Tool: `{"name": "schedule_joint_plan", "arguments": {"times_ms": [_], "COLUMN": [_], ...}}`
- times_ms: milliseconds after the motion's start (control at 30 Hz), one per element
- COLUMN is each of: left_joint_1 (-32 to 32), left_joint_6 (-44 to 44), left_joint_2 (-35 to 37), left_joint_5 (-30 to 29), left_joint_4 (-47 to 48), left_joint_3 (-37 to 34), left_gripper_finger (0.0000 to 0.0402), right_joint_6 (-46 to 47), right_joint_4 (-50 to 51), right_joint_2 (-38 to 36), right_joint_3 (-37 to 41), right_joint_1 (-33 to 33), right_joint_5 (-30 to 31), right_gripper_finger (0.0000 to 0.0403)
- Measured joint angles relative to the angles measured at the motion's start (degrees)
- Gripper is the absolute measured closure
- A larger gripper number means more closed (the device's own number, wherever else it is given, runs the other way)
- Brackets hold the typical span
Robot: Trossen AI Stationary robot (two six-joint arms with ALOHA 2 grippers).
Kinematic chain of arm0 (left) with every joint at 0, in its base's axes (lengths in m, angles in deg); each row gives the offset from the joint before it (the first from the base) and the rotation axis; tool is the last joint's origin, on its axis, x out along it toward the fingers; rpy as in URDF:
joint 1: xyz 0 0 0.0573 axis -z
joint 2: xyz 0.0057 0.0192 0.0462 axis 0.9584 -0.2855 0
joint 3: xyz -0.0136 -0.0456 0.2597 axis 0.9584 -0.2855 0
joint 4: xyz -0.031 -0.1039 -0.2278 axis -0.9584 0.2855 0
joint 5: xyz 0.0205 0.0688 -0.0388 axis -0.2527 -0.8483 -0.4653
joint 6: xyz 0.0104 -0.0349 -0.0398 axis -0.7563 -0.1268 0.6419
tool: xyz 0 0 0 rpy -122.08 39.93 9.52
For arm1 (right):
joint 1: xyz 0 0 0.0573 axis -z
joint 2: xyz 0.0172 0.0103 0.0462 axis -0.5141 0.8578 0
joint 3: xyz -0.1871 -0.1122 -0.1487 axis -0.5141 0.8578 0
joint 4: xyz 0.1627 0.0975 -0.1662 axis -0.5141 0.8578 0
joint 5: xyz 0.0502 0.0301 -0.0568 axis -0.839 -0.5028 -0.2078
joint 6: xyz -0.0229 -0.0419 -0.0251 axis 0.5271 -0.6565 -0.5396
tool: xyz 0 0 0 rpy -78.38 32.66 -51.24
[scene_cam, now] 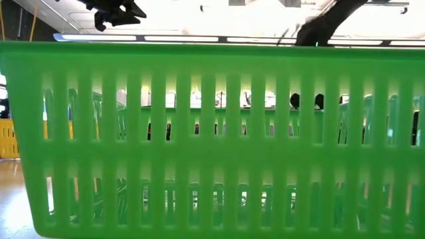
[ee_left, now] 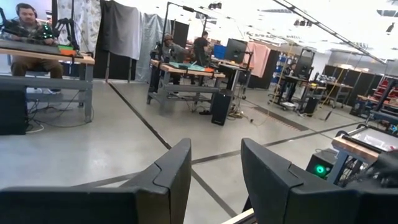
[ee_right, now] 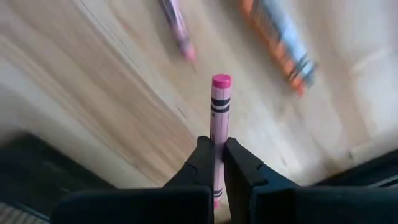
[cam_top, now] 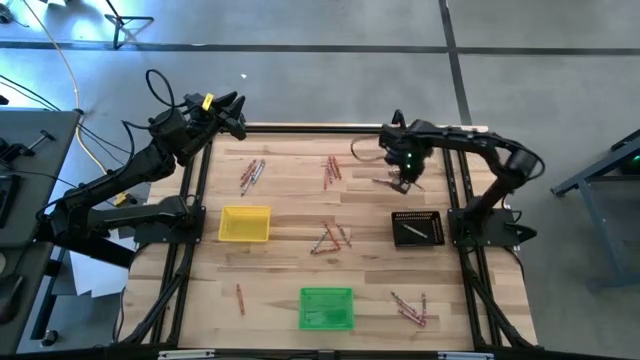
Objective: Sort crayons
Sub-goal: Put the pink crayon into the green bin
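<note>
Crayons lie in small clusters on the wooden table (cam_top: 290, 265): far left (cam_top: 252, 173), far middle (cam_top: 331, 170), centre (cam_top: 330, 238), near right (cam_top: 410, 306), and a single one (cam_top: 240, 297). My right gripper (cam_top: 405, 183) (ee_right: 216, 144) hangs over the far right of the table, pointing down, shut on a pink crayon (ee_right: 219, 106). Below it three more crayons (ee_right: 277, 40) (ee_right: 177, 28) lie on the wood. My left gripper (cam_top: 232, 110) (ee_left: 216, 180) waits open and level above the far left corner, holding nothing. My right gripper pinches the pink crayon between its two fingers (ee_right: 202, 163), which come from above and point down. The crayon runs along the fingers, not across them. Its back part (ee_right: 217, 152) sits between them. Its black-banded free end (ee_right: 221, 82) sticks out toward the table and appears clear of it.
A yellow tray (cam_top: 245, 223) stands at the left, a black tray (cam_top: 417, 228) at the right beside the right arm's base, and a green tray (cam_top: 326, 307) (scene_cam: 212, 133) at the near edge, where it fills the low view. People sit at desks in the room beyond.
</note>
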Motion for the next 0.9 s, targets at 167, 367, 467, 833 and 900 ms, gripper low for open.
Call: {"name": "schedule_joint_plan", "arguments": {"times_ms": [167,367,467,833,900], "left_joint_1": [0.0,0.0,0.0,0.0,0.0], "left_joint_6": [0.0,0.0,0.0,0.9,2.6], "left_joint_2": [0.0,0.0,0.0,0.0,0.0], "left_joint_5": [0.0,0.0,0.0,3.1,8.0], "left_joint_4": [0.3,0.3,0.3,0.9,2.8], "left_joint_3": [0.0,0.0,0.0,0.0,0.0], "left_gripper_finger": [0.0275,0.0275,0.0275,0.0275,0.0275], "right_joint_6": [5.9,14.6,16.4,16.5,16.5], "right_joint_4": [-11.4,-39.3,-50.6,-60.2,-61.2], "right_joint_2": [-6.0,-8.7,-7.7,-3.5,-3.5], "right_joint_3": [-3.1,-3.7,-3.8,-3.8,-3.8], "right_joint_1": [-1.1,-5.7,-8.5,-10.9,-11.4], "right_joint_5": [-8.2,-18.8,-20.8,-20.8,-21.0], "right_gripper_finger": [0.0401,0.0402,0.0402,0.0402,0.0402]}}
